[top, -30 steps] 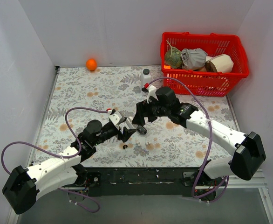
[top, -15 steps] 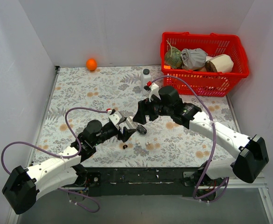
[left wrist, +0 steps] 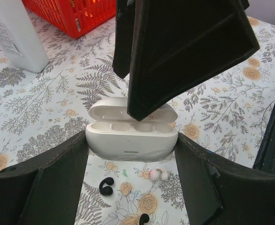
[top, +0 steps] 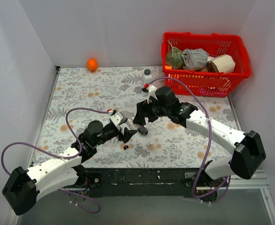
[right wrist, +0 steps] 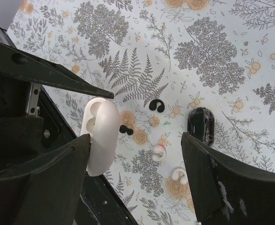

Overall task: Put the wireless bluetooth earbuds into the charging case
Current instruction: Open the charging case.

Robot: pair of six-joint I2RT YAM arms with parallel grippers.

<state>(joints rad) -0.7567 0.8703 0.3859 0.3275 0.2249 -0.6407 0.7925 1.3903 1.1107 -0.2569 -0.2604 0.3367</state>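
My left gripper [left wrist: 131, 146] is shut on an open white charging case [left wrist: 128, 138] and holds it well above the table. On the cloth below lie a black earbud [left wrist: 105, 186], a white earbud [left wrist: 158, 175] and another black one [left wrist: 143, 218]. My right gripper [right wrist: 136, 137] is open and empty, hovering just over the case [right wrist: 100, 136]. Its view shows two black earbuds [right wrist: 156, 105] [right wrist: 126, 130], two white earbuds [right wrist: 158, 152] [right wrist: 179, 175] and a closed black case [right wrist: 201, 124]. In the top view the grippers, left [top: 127, 132] and right [top: 141, 118], meet mid-table.
A red basket [top: 204, 77] with several items stands at the back right. A white bottle [top: 147, 77] stands just left of it, and an orange ball [top: 92, 64] lies at the back wall. White walls close in both sides.
The right arm shifted slightly right and back again above the case. The left gripper and the white case have not moved.
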